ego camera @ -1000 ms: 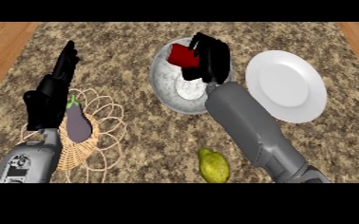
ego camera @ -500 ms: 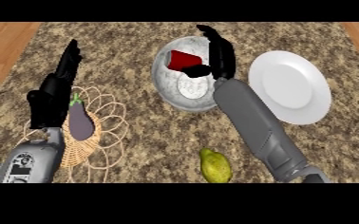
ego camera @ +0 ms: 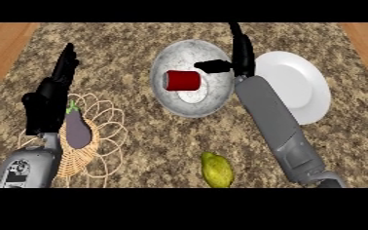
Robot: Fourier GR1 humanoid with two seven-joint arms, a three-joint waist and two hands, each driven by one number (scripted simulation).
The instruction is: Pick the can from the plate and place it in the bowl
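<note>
Now can [ego camera: 184,80] in bowl [ego camera: 173,108], left of open right hand [ego camera: 241,61].

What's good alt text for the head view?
A red can lies on its side in a grey bowl, the open right hand beside it. A white plate sits right of the bowl; the left hand rests open at left.

The counter [ego camera: 144,44] has a speckled stone top with wooden strips at both sides; on it stand a grey bowl [ego camera: 173,102], a white plate [ego camera: 298,85] just beside it, a wicker trivet [ego camera: 101,143] and a yellow pear [ego camera: 216,170].
</note>
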